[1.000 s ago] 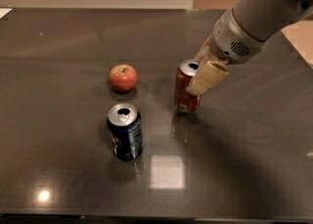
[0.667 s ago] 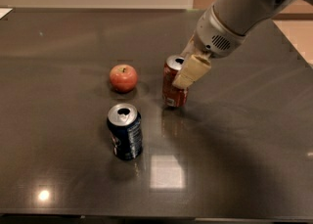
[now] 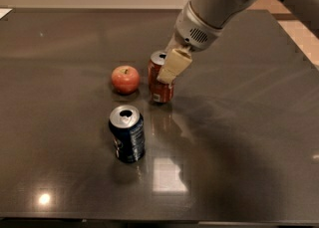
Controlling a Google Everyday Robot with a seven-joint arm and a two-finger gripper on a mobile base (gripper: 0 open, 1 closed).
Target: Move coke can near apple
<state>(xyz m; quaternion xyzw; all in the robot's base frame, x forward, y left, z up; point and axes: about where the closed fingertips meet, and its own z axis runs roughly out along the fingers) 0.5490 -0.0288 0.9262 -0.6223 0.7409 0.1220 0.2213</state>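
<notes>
On the dark tabletop (image 3: 249,147) you can count one apple (image 3: 125,79), one coke can (image 3: 158,86) and one dark blue can (image 3: 127,133). The arm (image 3: 219,3) reaches down from the upper right. Its claw (image 3: 167,71) is opening at the coke can, one pale finger (image 3: 174,66) across its side, and the can is just beside the apple, not touching it.

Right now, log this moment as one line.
gripper: at coke can, jaws opening | coke can: upright beside apple, not touching | blue can: nearer camera, apart
</notes>
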